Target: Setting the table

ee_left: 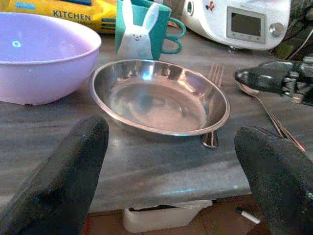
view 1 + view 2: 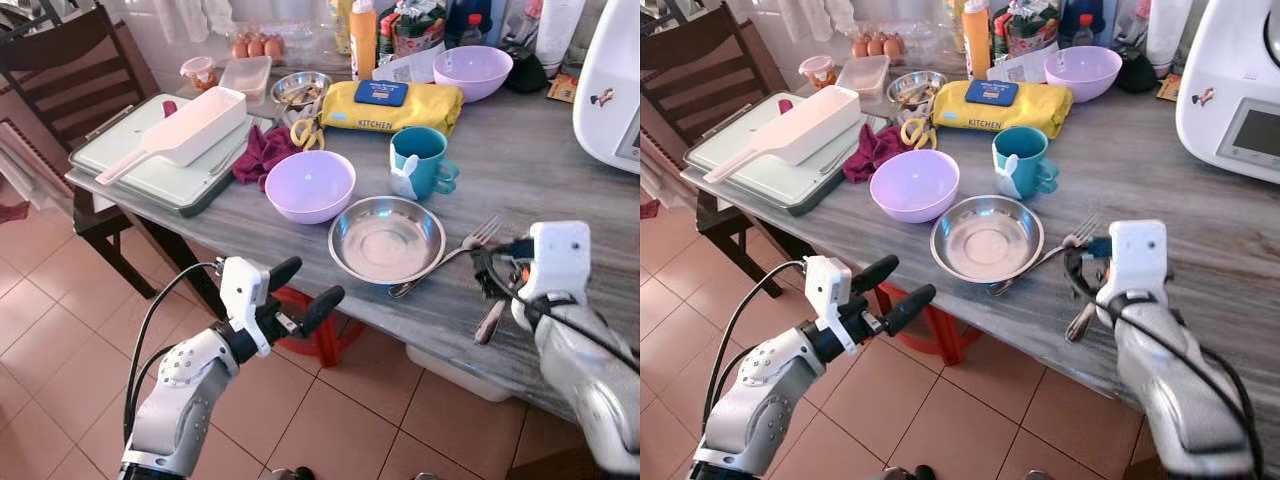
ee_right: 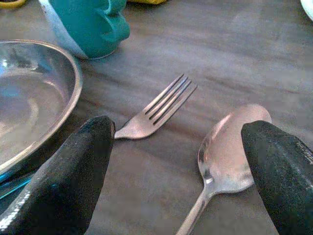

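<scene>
A shallow steel dish [image 2: 387,238] sits near the front edge of the grey table [image 2: 520,170]. A fork [image 3: 156,110] lies just right of it, its handle running under the dish rim. Right of the fork lies a spoon [image 3: 230,152]. My right gripper [image 3: 178,129] is open and low over the table, with the fork's tines and the spoon's bowl between its fingers, touching neither. My left gripper [image 2: 316,278] is open in front of the table edge, a little higher than the tabletop and pointing at the dish [image 1: 156,98]. A purple bowl [image 2: 309,185] and a teal bunny mug [image 2: 420,162] stand behind the dish.
At the back left is a tray [image 2: 150,175] holding a white scoop-shaped box [image 2: 190,128], with a maroon cloth [image 2: 262,150] beside it. A yellow kitchen cloth [image 2: 390,105], a second purple bowl [image 2: 472,70] and a white appliance [image 2: 610,90] stand behind. A red stool [image 2: 320,340] sits under the table and a chair [image 2: 70,60] stands at the left.
</scene>
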### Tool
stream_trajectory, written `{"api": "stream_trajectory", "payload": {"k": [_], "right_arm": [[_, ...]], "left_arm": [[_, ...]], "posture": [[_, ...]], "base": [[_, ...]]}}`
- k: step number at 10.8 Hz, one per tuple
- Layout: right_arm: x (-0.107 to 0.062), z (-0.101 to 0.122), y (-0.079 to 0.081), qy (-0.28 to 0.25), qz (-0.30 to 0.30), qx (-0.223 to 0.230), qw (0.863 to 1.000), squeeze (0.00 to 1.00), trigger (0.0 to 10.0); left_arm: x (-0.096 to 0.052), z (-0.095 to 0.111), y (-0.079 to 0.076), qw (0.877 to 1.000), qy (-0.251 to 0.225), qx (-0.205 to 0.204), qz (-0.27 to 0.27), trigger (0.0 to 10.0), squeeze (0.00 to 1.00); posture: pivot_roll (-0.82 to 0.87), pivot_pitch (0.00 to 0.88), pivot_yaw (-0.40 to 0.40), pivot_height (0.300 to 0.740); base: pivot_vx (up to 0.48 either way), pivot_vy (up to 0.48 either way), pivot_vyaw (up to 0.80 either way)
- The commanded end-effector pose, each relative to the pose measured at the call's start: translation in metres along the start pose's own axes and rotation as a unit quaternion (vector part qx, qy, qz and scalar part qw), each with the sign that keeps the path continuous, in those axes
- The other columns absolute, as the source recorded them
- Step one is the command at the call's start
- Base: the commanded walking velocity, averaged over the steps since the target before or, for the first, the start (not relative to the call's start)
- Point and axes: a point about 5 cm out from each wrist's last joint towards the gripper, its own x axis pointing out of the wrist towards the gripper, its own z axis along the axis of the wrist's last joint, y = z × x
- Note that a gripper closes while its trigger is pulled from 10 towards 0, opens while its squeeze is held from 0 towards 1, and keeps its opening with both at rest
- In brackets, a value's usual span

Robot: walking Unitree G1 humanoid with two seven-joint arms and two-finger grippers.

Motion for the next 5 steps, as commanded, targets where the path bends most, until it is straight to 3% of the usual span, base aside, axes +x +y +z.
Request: {"api": "stream_trajectory", "payload": {"k": [1, 5], "right_arm": [[0.008, 0.004, -0.001, -0.009, 0.004, -0.007, 1.0, 1.0, 10.0], [0.032, 0.004, 0.005, 0.006, 0.027, -0.039, 0.999, 1.0, 10.0]], "left_arm": [[-0.003, -0.002, -0.002, 1.0, 0.009, 0.008, 0.0, 10.0, 0.0], [-0.007, -0.002, -0.001, 1.0, 0.011, 0.011, 0.009, 10.0, 0.0]], "posture": [[-0.12, 0.141, 0.153, 0.74], [-0.1, 0.148, 0.142, 0.74]], "base": [[0.0, 0.0, 0.0], [0.0, 0.0, 0.0]]}}
